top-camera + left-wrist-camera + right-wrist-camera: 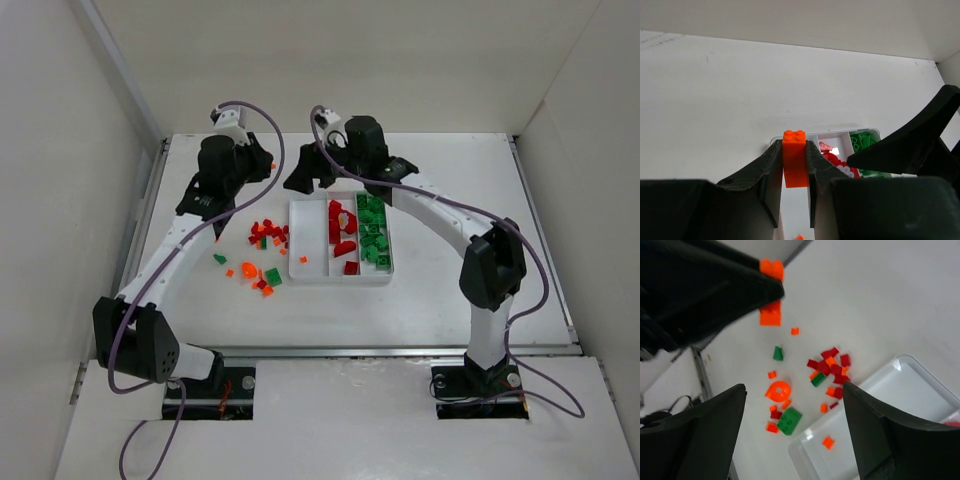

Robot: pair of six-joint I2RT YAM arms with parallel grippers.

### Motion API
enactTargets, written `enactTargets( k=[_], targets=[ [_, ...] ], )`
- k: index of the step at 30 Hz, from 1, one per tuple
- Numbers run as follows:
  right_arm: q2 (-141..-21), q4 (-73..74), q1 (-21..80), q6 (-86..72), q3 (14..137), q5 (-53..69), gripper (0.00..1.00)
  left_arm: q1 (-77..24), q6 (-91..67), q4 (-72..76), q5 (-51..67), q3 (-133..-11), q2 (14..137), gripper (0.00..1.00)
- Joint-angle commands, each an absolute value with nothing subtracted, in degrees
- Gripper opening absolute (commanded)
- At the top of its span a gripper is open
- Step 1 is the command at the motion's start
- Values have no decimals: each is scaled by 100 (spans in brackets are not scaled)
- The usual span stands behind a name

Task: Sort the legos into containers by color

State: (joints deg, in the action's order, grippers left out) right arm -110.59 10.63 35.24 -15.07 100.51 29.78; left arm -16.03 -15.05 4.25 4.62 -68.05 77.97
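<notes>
My left gripper [795,152] is shut on a tall orange lego brick [795,162], held above the table left of the tray's far end [272,164]. The white tray [340,282] has three compartments: one small orange piece [305,259] in the left, red pieces [343,232] in the middle, green pieces [374,232] in the right. My right gripper [350,176] hangs open and empty over the tray's far left corner [890,395]. Loose red, orange and green legos [268,236] lie on the table left of the tray, with an orange ring [778,390] and a green brick [789,420].
White enclosure walls surround the table. A metal rail [150,210] runs along its left edge. In the left wrist view a black finger of the right gripper [910,145] sits close on the right, above the tray [840,133].
</notes>
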Motion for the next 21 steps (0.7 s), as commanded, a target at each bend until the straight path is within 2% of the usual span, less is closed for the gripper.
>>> enactTargets(
  k=[1,10,21],
  targets=[
    [-11241,-14,3472,-2248,10371,3162,82,-1600,-2425,290,106,-7031,7805,0],
    [-11891,-457,3472,-3014,11056,3568,76,-1600,-2654,290,105,-7137,7910,0],
    [-12217,-650,3472,-3322,11338,3744,63,-1652,-2654,343,105,-7137,8015,0]
  ],
)
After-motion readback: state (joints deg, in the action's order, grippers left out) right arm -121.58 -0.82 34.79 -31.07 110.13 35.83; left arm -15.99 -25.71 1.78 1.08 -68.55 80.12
